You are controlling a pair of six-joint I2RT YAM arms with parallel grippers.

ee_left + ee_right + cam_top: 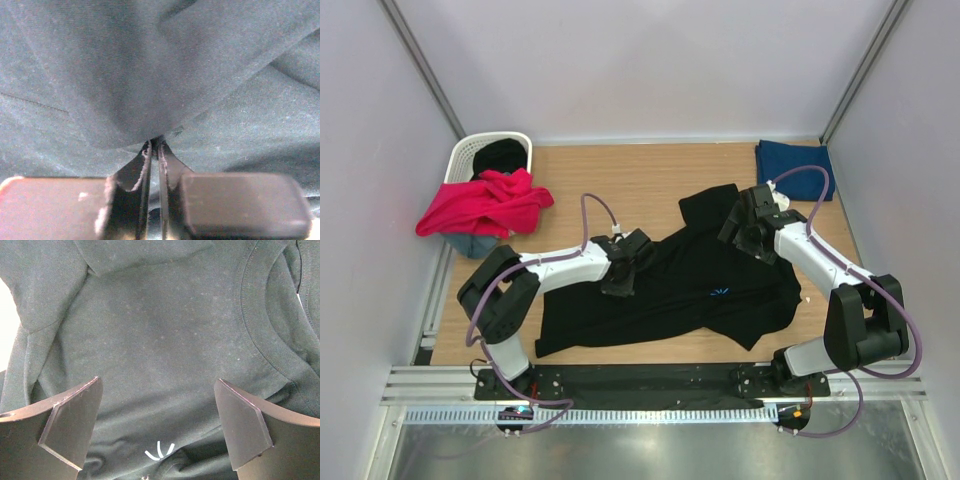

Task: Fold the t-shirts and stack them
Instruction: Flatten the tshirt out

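Observation:
The large black t-shirt [690,290] lies crumpled across the middle of the table, its tiny blue chest mark [720,292] facing up. My left gripper [623,268] is shut on a pinched fold of the shirt's left part; in the left wrist view the gripper [155,146] pinches the dark cloth [150,75]. My right gripper [745,232] is open and empty, hovering over the shirt's upper right part. In the right wrist view the gripper [157,385] stands wide above the chest, with the collar [260,330] at right. The navy blue t-shirt [794,160] lies folded at the back right. The magenta-red t-shirt [485,205] drapes over the basket.
The white lattice basket [470,152] stands at the back left with dark cloth [500,155] inside. Grey walls close in the sides and back. A metal rail [650,385] runs along the near edge.

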